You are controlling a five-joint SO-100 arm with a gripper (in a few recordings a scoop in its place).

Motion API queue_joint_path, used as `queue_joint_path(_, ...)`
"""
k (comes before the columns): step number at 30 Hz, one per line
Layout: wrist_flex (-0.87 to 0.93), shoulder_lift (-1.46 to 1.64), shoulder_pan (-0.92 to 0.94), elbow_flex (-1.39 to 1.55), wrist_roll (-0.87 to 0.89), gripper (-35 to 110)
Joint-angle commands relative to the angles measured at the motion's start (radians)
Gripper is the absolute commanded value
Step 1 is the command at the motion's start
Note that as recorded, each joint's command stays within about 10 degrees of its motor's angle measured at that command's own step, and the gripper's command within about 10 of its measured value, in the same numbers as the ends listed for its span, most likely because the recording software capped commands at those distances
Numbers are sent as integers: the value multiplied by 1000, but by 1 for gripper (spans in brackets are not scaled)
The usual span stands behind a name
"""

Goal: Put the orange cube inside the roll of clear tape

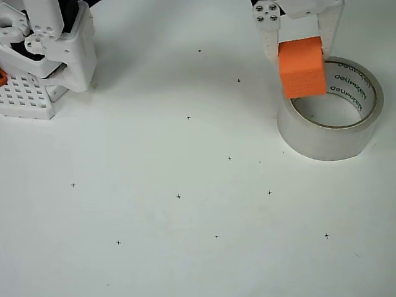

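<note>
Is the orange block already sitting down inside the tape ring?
No, the orange cube is held between the fingers of the gripper, over the rim of the roll of clear tape, whose hole looks empty.

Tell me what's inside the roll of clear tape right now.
Bare white table shows through the roll of clear tape. The bright-orange cube, held in the white gripper, covers the hole's upper-left edge.
</note>
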Motion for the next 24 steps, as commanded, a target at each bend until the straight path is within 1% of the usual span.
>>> queue_joint_path(1, 2, -5, -18, -133, -15, 17)
queue_joint_path(21, 2, -146, -37, -255, -26, 17)
queue_joint_path(24, 3, -146, -40, -255, -26, 25)
